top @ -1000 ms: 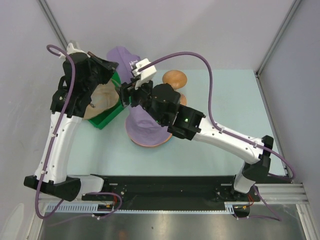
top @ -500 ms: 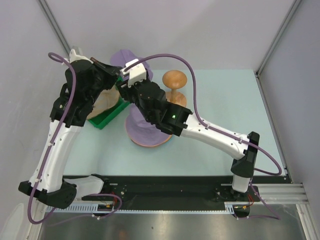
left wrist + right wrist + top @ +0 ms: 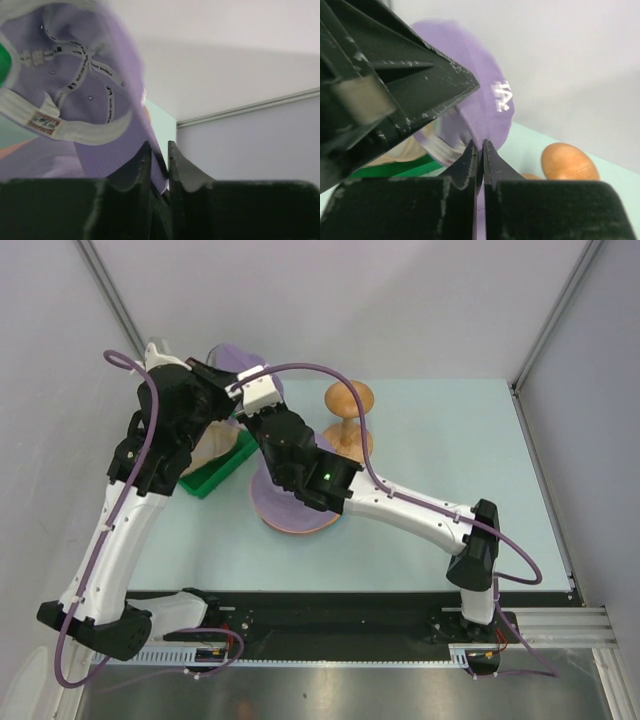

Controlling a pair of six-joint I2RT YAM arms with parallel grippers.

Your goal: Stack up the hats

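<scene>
Two hats at least lie stacked nearest you on the table (image 3: 450,450): a lavender hat (image 3: 278,498) on top and an orange brim (image 3: 300,529) showing under it, with your right arm (image 3: 400,508) crossing above them. Just left of the stack sits the green bin (image 3: 216,478) with a tan hat (image 3: 208,448) in it. Beyond that, at the far left, both grippers meet on one lavender cap (image 3: 479,75), held up in the air. Your left gripper (image 3: 159,152) has its jaws pinched on cloth at the cap's rim, and the white sweatband and the cap's inside face its camera. Your right gripper (image 3: 480,149) is clamped on the cap's edge close beside it. The wooden stand (image 3: 348,398) stands to the right, apart from the cap.
</scene>
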